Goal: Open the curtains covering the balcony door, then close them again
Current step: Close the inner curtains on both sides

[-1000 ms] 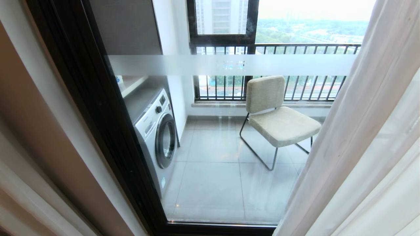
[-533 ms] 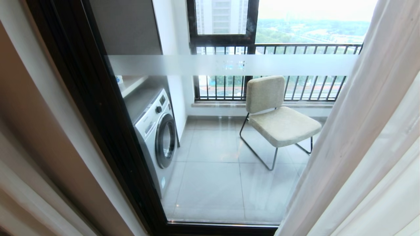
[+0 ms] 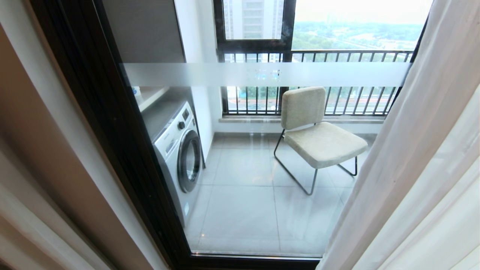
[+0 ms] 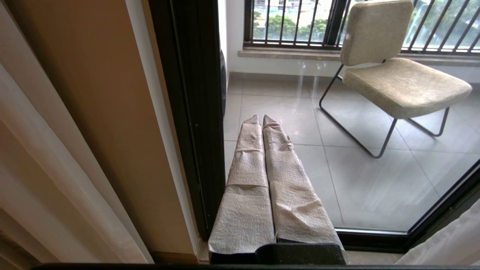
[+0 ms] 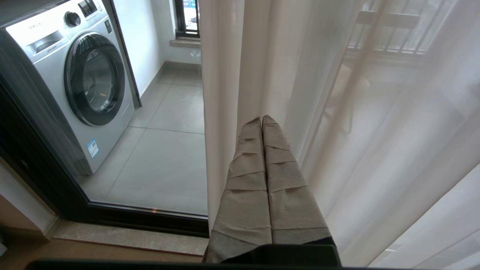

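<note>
Hanging at the right, the curtains (image 3: 420,157) are drawn aside as a white sheer, leaving the balcony door (image 3: 112,123) glass uncovered. Beyond it stand a washing machine (image 3: 180,153) on the left and a beige chair (image 3: 315,131) farther right. The left gripper (image 4: 261,119) and the right gripper (image 5: 261,119) both have jaws clenched on nothing; the right one points at the sheer's edge.

A front-loading washing machine (image 3: 180,150) stands at the left of the balcony, its round dark door facing right, tucked under a grey shelf (image 3: 152,98). To the right, well apart from it, a beige cushioned chair (image 3: 318,131) on a thin dark metal frame sits on the grey floor tiles (image 3: 243,210). Behind the chair, at the far side, runs a dark barred railing (image 3: 337,101) above a pale stone sill (image 3: 247,119), with trees and buildings beyond.
</note>
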`<state>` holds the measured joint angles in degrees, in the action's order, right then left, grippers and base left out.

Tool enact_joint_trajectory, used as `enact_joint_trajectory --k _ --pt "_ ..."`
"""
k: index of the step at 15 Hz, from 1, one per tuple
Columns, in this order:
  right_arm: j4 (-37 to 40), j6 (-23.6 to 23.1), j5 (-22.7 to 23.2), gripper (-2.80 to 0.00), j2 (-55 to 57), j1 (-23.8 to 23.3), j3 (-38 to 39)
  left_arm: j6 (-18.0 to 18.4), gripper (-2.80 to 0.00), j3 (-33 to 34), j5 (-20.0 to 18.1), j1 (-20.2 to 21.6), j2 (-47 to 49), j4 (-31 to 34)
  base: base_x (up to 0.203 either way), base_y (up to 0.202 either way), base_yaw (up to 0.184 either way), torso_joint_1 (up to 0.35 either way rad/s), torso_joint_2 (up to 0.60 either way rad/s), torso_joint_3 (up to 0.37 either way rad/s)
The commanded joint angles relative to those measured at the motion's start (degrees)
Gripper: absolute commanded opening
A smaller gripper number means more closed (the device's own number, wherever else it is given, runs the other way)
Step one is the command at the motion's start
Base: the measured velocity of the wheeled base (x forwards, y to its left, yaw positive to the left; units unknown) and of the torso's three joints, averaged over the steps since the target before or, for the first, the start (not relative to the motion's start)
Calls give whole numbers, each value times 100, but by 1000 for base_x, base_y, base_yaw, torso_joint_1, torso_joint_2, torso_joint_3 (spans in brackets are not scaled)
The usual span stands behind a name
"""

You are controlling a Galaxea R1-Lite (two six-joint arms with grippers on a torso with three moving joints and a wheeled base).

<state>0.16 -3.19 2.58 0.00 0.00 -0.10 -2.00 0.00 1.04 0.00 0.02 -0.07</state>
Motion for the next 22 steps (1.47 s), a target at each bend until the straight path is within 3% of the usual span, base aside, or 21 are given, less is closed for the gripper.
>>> enact_joint_trajectory --k 1,18,22 --pt "2 -6 5 -280 0 0 1 -2 -280 -5 2 0 -2 -1 0 0 0 0 0 0" --pt "2 -6 5 -280 0 0 1 -11 -280 0 11 0 -2 -1 0 0 0 0 0 0" --pt "2 -6 5 -280 0 0 1 -11 -280 0 11 0 -2 -1 0 150 -6 3 4 2"
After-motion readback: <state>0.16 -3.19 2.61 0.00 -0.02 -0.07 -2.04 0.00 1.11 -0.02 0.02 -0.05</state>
